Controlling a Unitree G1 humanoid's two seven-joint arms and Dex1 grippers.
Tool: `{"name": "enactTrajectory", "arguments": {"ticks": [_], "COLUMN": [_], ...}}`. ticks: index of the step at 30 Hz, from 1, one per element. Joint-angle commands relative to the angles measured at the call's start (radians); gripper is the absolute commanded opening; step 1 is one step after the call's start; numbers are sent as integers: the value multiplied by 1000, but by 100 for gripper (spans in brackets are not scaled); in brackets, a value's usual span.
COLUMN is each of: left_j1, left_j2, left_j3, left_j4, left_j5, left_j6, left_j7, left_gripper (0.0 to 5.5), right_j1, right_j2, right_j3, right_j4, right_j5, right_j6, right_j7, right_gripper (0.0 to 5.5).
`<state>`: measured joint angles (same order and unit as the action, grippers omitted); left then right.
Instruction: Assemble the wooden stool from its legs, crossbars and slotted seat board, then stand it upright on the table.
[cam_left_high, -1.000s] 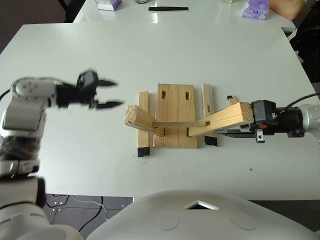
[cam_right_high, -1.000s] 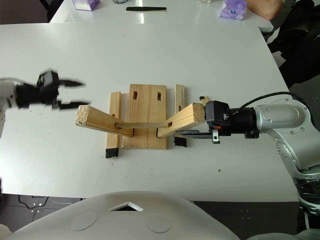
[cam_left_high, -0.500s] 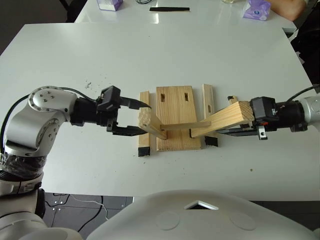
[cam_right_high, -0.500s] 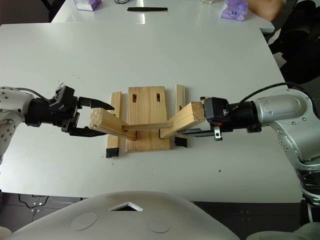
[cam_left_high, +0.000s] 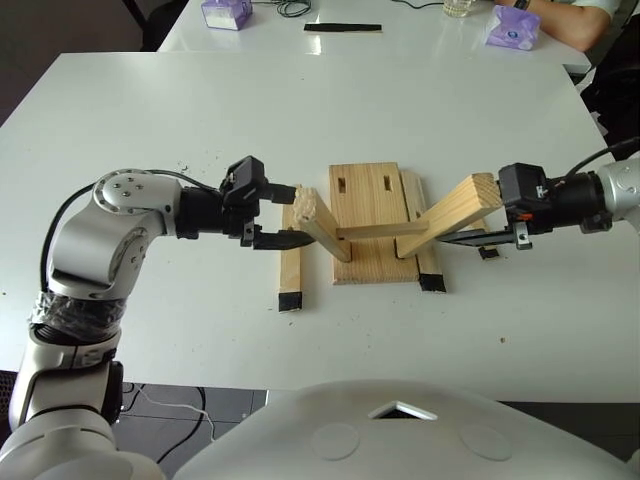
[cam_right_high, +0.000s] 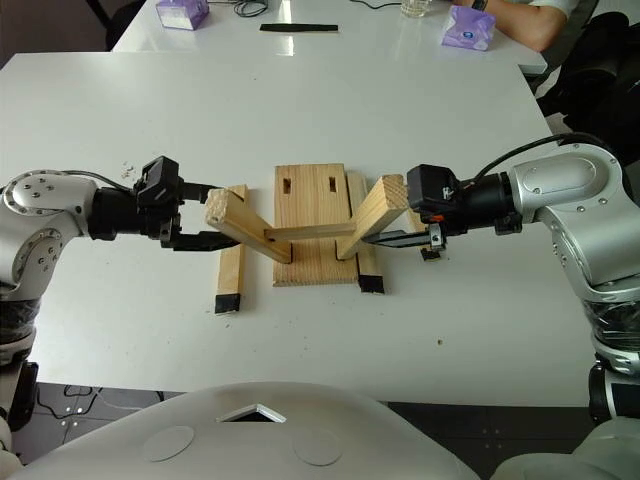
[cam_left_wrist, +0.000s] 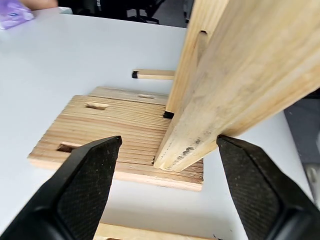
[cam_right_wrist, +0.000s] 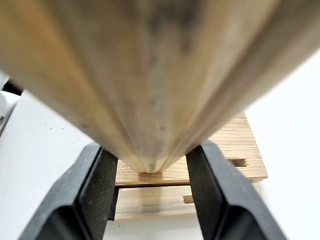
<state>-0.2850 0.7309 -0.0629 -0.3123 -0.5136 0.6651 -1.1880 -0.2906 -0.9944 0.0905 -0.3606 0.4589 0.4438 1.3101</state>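
The biggest change is the left arm. A second ago it hung well to the left of the seat board (cam_left_high: 365, 200). It has since swung in, and the left gripper (cam_left_high: 292, 214) now straddles the top end of the left leg (cam_left_high: 325, 225). Its fingers (cam_left_wrist: 85, 190) are spread, with a gap on at least one side, so it has not clamped yet.

The right gripper (cam_left_high: 462, 236) stays closed on the right leg (cam_left_high: 450, 212), to the right of the board. Both legs, joined by the crossbar (cam_left_high: 380, 231), now lean more steeply over the board's near half, with their tops closer together. The view itself has also shifted a little. I judge that the legs are already set in the board's slots and the frame and board are being moved together, and the left grip is the step still pending.

The table (cam_left_high: 150, 110) has bare surface far to the left of, to the right of and beyond the board. Its near edge is closer, so the room towards the robot is tighter. One black-tipped slat (cam_left_high: 290, 265) lies just left of the board, under the left gripper's path. Another slat (cam_left_high: 428, 268) lies against the board's right side. The black-tipped end of a third slat sits right of the board, below the right gripper.
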Motion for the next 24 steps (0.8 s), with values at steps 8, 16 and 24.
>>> {"name": "enactTrajectory", "arguments": {"ticks": [8, 16, 24], "left_j1": [-76, -165, -184], "left_j2": [-183, -237, -251], "left_j3": [-152, -116, -24], "left_j4": [76, 241, 266], "left_j5": [68, 191, 162], "left_j6": [-111, -225, -233], "left_j7": [30, 131, 184], "left_gripper": [354, 431, 446], "right_j1": [-18, -72, -41], "right_j2": [226, 265, 253], "right_j3": [168, 160, 147], "right_j4": [66, 231, 338], "right_j5": [-142, -251, -337], "right_j6": [-92, -194, -303], "right_j7": [-98, -146, -180], "right_gripper": [203, 347, 349]}}
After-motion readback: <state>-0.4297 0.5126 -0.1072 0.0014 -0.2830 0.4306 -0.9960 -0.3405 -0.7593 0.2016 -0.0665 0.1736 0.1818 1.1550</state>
